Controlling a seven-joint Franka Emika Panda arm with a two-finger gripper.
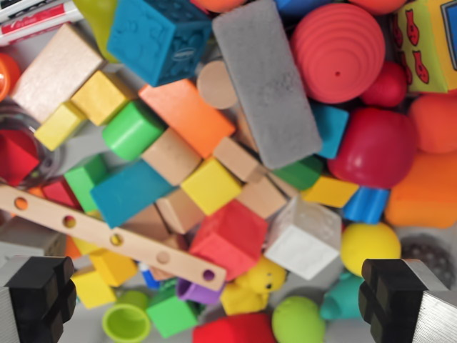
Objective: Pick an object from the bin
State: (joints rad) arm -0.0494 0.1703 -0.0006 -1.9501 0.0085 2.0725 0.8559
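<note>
A: Where does the pincer stand?
B: Spread wide, empty, above the red block.
A: Long pieces?
B: Holed wooden strip and rough grey slab, both diagonal.

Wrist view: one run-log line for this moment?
phase: hovering over bin | gripper: open, empty | below: red wooden block | contact: none

Grey foam block, red ridged dome, yellow cube, white cube
</note>
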